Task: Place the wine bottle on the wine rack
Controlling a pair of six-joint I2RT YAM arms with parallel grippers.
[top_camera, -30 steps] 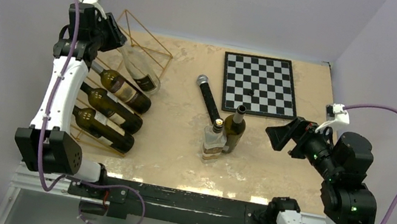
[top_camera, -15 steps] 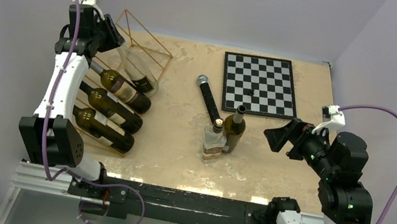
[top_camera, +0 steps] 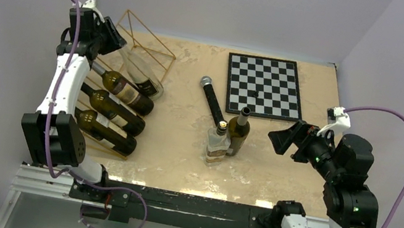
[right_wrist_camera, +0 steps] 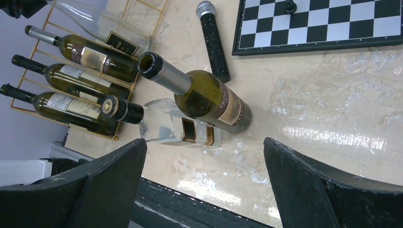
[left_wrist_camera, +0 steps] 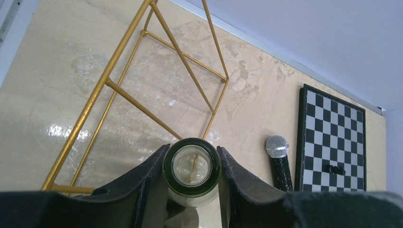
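Observation:
The wine rack is a gold wire frame at the table's far left; it also shows in the left wrist view. Three dark wine bottles lie side by side on its near part. A clear glass wine bottle lies tilted on the far part, under the triangular end. My left gripper is shut on its neck; the wrist view looks down its open mouth between both fingers. My right gripper is open and empty above the table.
An upright green wine bottle and a clear square bottle stand mid-table, left of the right gripper. A black microphone lies behind them. A chessboard with one small piece lies at the back right.
My left gripper has moved slightly down with the clear bottle's neck in it. The right gripper has hardly moved.

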